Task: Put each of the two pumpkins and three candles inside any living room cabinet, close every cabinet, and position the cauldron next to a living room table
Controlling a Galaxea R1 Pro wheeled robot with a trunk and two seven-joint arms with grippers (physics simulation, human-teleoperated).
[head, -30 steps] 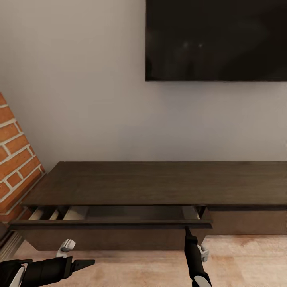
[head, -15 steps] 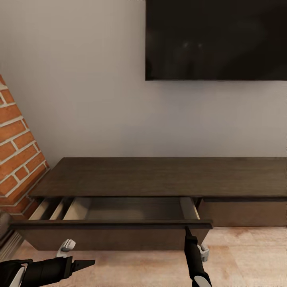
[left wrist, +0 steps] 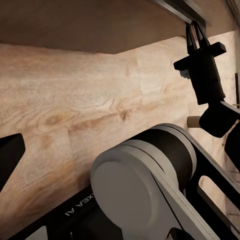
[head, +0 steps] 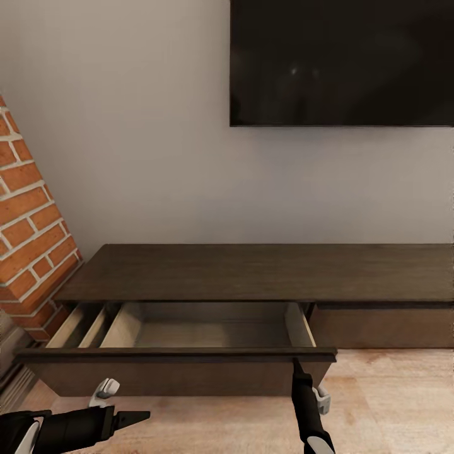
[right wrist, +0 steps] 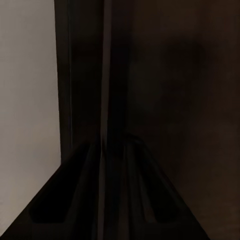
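Showing in the head view: the long low dark brown wooden cabinet (head: 265, 274) sitting against a pale grey wall (head: 139, 157), under a black wall-mounted screen (head: 340, 63). Its left drawer (head: 176, 366) is standing pulled out, exposing a pale beige wood interior with nothing lying in the part that shows. A second flat front to the right is sitting flush. Red brick wall (head: 28, 221) is running along the left edge, light wood floor (head: 391, 403) below. The right gripper (head: 295, 362) is reaching up with its tip touching the top edge of the drawer front near that front's right end; fingers looking pressed together on the edge. The left gripper (head: 135, 415) is hanging low over the floor in front of the drawer, pointing right, apart from the cabinet; can't tell how wide it is.

Left wrist view: a round grey and black arm joint is taking up the foreground, wood floor behind it, the brown wood of the drawer front across the top. One black fingertip (left wrist: 10, 155) is poking in at the edge. The right gripper (left wrist: 196, 30) is showing in the distance, its two fingers close together, pinching the top edge of the drawer front.

Right wrist view: very dark. Two black fingers (right wrist: 65, 210) are sitting narrow with a thin dark brown panel edge (right wrist: 106, 100) running between them; grey wall beside.
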